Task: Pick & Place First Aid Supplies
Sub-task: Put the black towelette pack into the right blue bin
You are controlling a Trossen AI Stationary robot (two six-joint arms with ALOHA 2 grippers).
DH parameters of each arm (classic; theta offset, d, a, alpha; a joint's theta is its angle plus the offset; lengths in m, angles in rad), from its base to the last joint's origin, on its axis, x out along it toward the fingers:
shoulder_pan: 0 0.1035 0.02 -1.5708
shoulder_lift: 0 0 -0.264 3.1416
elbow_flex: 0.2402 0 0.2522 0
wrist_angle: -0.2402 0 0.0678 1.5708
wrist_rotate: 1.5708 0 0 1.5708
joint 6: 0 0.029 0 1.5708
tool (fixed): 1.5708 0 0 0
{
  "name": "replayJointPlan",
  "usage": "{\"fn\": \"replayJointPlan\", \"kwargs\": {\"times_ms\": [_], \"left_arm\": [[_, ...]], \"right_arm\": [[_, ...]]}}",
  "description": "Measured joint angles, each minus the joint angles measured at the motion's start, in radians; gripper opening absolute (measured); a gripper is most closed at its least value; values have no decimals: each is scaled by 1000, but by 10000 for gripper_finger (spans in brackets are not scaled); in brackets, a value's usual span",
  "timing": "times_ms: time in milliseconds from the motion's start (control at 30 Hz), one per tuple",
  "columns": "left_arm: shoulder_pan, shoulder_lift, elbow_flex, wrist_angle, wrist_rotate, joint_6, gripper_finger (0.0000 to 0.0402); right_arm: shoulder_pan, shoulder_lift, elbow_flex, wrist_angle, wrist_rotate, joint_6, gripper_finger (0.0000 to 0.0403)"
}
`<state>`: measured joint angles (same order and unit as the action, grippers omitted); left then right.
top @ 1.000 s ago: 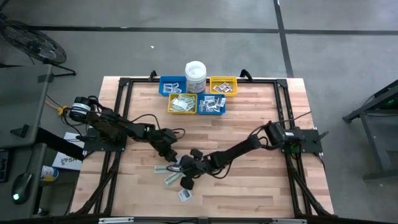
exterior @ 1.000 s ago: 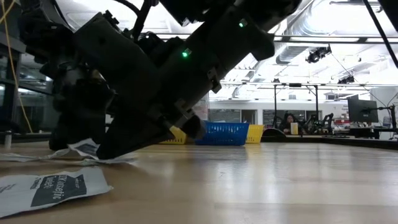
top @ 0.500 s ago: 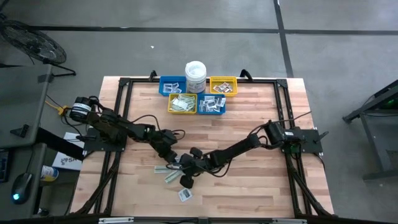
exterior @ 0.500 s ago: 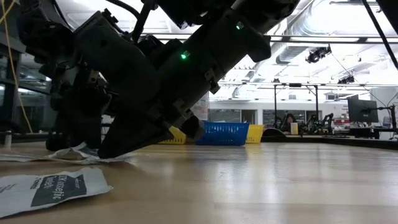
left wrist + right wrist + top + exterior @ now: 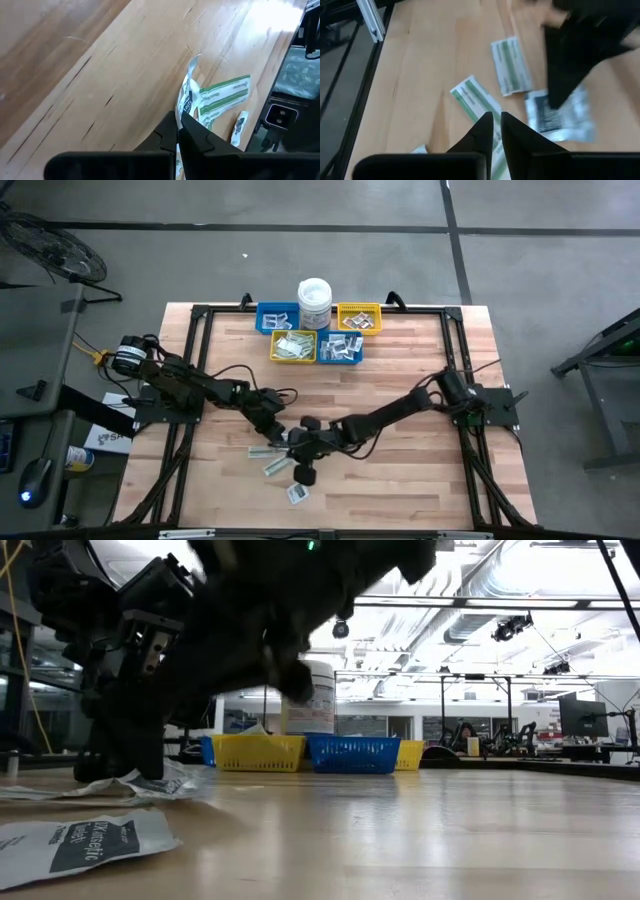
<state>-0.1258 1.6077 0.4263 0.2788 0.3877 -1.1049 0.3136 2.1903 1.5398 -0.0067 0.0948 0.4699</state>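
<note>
A: Packets (image 5: 272, 461) lie loose near the front middle of the surface (image 5: 400, 360): pale green-and-white strips and white squares with dark print, one square (image 5: 296, 494) a little apart toward the front edge. More already sit in the blue and yellow bins (image 5: 318, 332) at the back, next to the white lidded tub (image 5: 314, 301).

B: And the left pincer (image 5: 277, 431)?

A: Down at the pile's back edge, fingers pressed together. In its wrist view a white printed packet (image 5: 186, 102) stands up from between the fingertips, so it appears pinched, with a green strip (image 5: 220, 97) lying just beside it.

B: The right one?

A: The right pincer (image 5: 298, 442) is just beside the left, over the same pile. Its wrist view shows the fingertips almost together with a slim gap; a green strip (image 5: 476, 102) runs under them, but I cannot tell whether it is held.

B: What worries you?

A: The two arms are nearly touching. If either lifts or swings toward the bins carelessly, they could knock together and scatter the pile. The left's hold is also only on the packet's edge; thin paper might slip free on the way up, or the neighbouring strip could drag along and drop short of a bin.
</note>
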Motion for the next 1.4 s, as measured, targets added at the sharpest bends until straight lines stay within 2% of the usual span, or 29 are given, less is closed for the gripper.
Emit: {"fn": "replayJointPlan", "kwargs": {"times_ms": [267,467,600,767,933,1100,1233,1400], "left_arm": [[34,-48,-4,-6,25,44,1],[92,-132,-8,-13,-37,90,1],[115,-178,-7,63,-132,138,0],[115,-196,33,173,-305,249,0],[119,-196,114,162,-507,317,0],[173,-196,178,145,-607,325,0],[254,-187,212,130,-594,364,0],[365,-130,279,103,-471,421,0]], "right_arm": [[1,-157,0,-242,107,-112,23],[0,-242,0,-330,195,-135,13],[-2,-281,0,-396,291,-111,8],[-32,-321,0,-494,393,-17,1],[-76,-355,0,-540,440,48,3],[-124,-371,0,-544,462,55,1],[-165,-384,0,-561,458,93,2],[-211,-417,0,-598,460,117,1]]}}
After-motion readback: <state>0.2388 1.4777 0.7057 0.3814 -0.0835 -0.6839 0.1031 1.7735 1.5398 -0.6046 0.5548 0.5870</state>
